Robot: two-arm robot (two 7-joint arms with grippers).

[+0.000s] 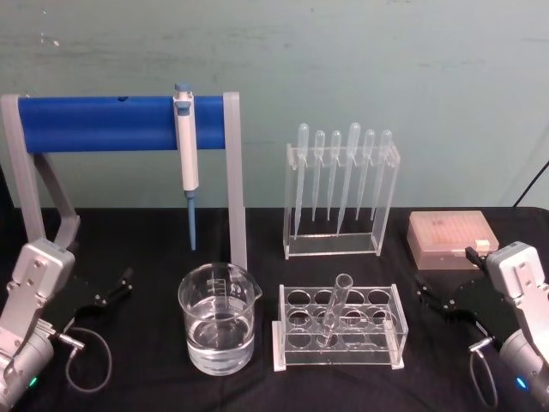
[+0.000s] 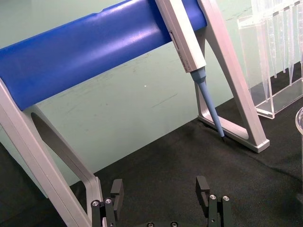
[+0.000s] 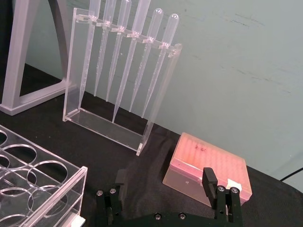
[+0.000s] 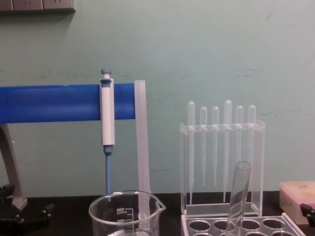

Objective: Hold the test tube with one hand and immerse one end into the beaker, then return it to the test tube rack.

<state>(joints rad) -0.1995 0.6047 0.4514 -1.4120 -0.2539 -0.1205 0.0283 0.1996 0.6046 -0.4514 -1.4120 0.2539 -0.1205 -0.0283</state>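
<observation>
In the head view, the left gripper point(image 2: 160, 190), a black claw on a silver wrist, sat at the lower left of the frame. The matching right gripper point(image 3: 164, 178) sat at the lower right. Both hovered low over the black table cloth point(image 1: 146, 378), and in each wrist view the two flat jaws stood wide apart with nothing between them.

Between the two arms, low in the centre of the frame, stood the wide clear glass beaker point(image 1: 193, 302) with its pouring spout and white marks, clear liquid filling its lower part. Just to its right lay the clear acrylic test tube rack point(image 1: 395, 324) with round holes. The clear, colourless glass test tube point(image 1: 335, 307) stood in a hole near the rack's middle. It was tilted, with its open rim leaning up and to the right, apart from the beaker and from both claws.

Farther back, at the left, a grey frame carried a thick blue bar point(image 1: 103, 123), and a white-and-blue pipettor point(image 1: 186, 146) hung from the bar, tip down, above and behind the beaker. To the right of it rose a tall clear stand point(image 1: 340, 245) holding six thin bulb-topped plastic pipettes point(image 1: 354, 163). A pinkish lidded box point(image 1: 452, 240) lay at the far right. A pale green wall point(image 1: 360, 60) filled the background.
</observation>
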